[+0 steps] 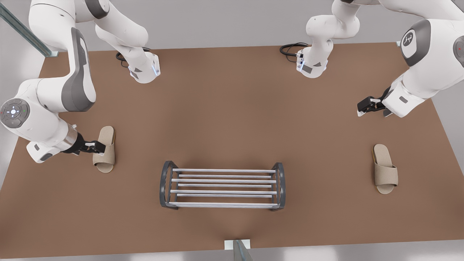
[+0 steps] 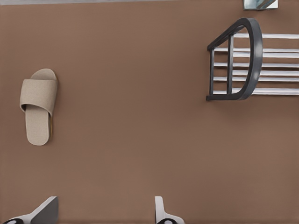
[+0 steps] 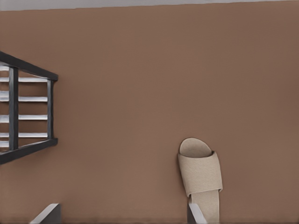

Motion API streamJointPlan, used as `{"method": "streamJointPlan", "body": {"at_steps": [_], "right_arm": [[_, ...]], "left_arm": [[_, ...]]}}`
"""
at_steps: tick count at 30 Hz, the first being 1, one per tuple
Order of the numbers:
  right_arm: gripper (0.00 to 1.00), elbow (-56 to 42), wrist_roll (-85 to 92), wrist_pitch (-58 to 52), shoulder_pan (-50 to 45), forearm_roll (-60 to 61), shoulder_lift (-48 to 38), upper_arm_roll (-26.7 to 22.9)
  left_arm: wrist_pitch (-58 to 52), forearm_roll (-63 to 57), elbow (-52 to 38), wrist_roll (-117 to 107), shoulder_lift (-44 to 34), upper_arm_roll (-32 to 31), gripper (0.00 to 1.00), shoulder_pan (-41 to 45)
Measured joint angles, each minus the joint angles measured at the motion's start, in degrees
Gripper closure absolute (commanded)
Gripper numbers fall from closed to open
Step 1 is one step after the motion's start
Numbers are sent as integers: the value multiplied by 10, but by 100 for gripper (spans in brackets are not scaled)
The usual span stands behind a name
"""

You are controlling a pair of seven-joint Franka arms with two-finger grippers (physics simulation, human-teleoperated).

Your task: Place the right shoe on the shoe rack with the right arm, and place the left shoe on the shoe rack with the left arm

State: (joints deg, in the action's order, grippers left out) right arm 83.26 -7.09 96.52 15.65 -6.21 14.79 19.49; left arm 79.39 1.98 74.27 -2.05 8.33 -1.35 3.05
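Note:
The right shoe [image 1: 104, 154], a beige slipper, lies on the brown table on the front view's left. My right gripper [image 1: 96, 147] is high over its outer edge. In the right wrist view, this gripper [image 3: 121, 219] is open, and one finger [image 3: 196, 214] overlaps the heel of the right shoe [image 3: 201, 175]. The left shoe [image 1: 385, 168] [image 2: 38, 109] lies on the front view's right. My left gripper [image 1: 373, 112] [image 2: 103, 219] hangs open well behind it, holding nothing. The shoe rack [image 1: 222, 185] [image 2: 243, 65] [image 3: 28, 112] stands between the shoes with nothing on it.
The two arm bases [image 1: 145, 69] [image 1: 311, 65] with black cables stand at the table's back edge. A white bracket [image 1: 237, 244] [image 2: 259, 3] sits at the front edge in front of the rack. Bare brown table [image 1: 232, 119] surrounds rack and shoes.

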Motion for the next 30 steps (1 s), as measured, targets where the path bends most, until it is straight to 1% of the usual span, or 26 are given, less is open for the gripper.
{"method": "streamJointPlan", "body": {"at_steps": [3, 4, 5, 6, 7, 8, 9, 10, 11, 13, 15, 18, 20, 21, 22, 23, 25, 27, 30], "right_arm": [[0, -1, -4, -17, 5, 3, 2, 0], [0, 26, -6, -23, 7, 4, 0, 0], [0, 85, -8, -18, 14, 5, -22, 0], [0, 173, -7, 1, 27, 6, -64, 0], [0, 252, -5, 27, 40, 7, -102, 0], [0, 313, -2, 56, 51, 7, -122, 0], [0, 349, 2, 85, 60, 8, -132, -1], [0, 377, 6, 115, 70, 8, -135, -1], [0, 408, 10, 150, 79, 9, -136, -2], [0, 437, 21, 218, 97, 9, -117, -1], [0, 446, 39, 289, 113, 9, -71, 0], [0, 449, 79, 389, 148, 9, -4, 0], [0, 450, 107, 439, 161, 8, 12, 1], [0, 449, 120, 460, 168, 8, 17, 1], [0, 450, 134, 479, 176, 8, 20, 1], [0, 450, 147, 495, 182, 8, 22, 1], [0, 455, 172, 522, 192, 8, 23, 1], [0, 485, 195, 554, 200, 8, 22, 1], [0, 508, 225, 590, 209, 8, 17, 1]], "left_arm": [[0, -1, 0, 0, 0, 0, 0, 0], [0, -1, 0, 0, 0, -1, 0, 0], [-3, -3, -1, 0, 0, 0, 0, 3], [-11, -32, 0, -6, 2, 1, 0, 25], [-25, -79, 4, -19, 16, 2, 0, 82], [-40, -136, 19, -38, 34, 2, 0, 167], [-54, -199, 54, -60, 47, 1, 0, 255], [-65, -263, 87, -80, 57, 0, 0, 322], [-74, -321, 108, -100, 64, -1, 0, 358], [-82, -417, 161, -137, 66, 0, 0, 374], [-66, -493, 260, -177, 43, 1, 0, 377], [-19, -579, 408, -254, 7, 2, 0, 377], [25, -630, 504, -322, -7, 4, 0, 377], [56, -649, 536, -357, -11, 10, 0, 380], [90, -677, 571, -394, -15, 25, 0, 386], [132, -719, 607, -433, -17, 55, 0, 395], [239, -833, 651, -517, -18, 138, 0, 394], [346, -961, 671, -601, -19, 208, 0, 369], [496, -1119, 677, -730, -20, 273, 0, 365]]}}
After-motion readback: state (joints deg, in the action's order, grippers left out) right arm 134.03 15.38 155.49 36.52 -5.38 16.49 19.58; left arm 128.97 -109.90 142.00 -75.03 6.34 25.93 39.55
